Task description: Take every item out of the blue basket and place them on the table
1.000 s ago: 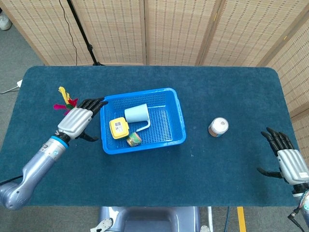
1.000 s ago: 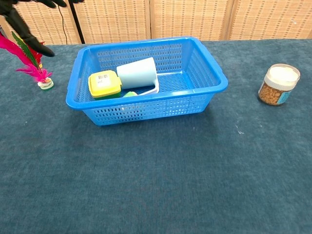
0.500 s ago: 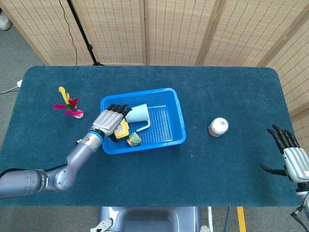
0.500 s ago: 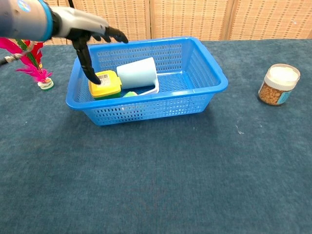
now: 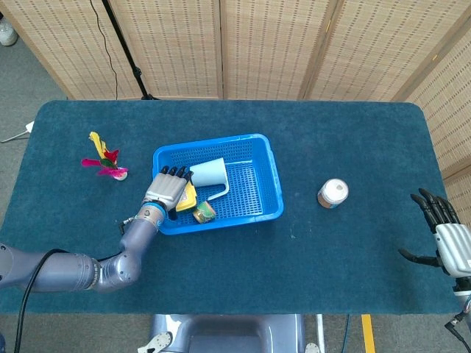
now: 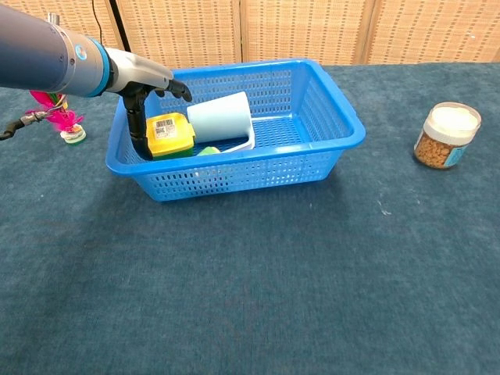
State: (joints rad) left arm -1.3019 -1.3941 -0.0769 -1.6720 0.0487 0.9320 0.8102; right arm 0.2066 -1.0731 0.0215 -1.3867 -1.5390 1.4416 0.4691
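Change: left hand (image 6: 144, 82) has come from beside the feather shuttlecock (image 5: 105, 160) into the blue basket (image 5: 254, 215); fingers apart, reaching down around the yellow box (image 6: 170, 133), not yet clamped on it
Meaning: first grasp of the next item appears under way
Basket contents: yellow box, pale blue cup (image 6: 221, 117) on its side, small green item (image 5: 204, 212)
Already out: shuttlecock; brown jar (image 5: 333, 193)
Right hand (image 5: 447, 241): spread, holding nothing, at the table's edge
Surface: dark blue cloth table (image 5: 331, 279)
Room: woven screens (image 5: 272, 44) behind

Both views are being lit evenly and brightly from overhead. Only soft, short shadows are being cast under the basket (image 6: 234, 168) and jar (image 6: 446, 135). Focus is being held sharp throughout; no glare is being recorded.
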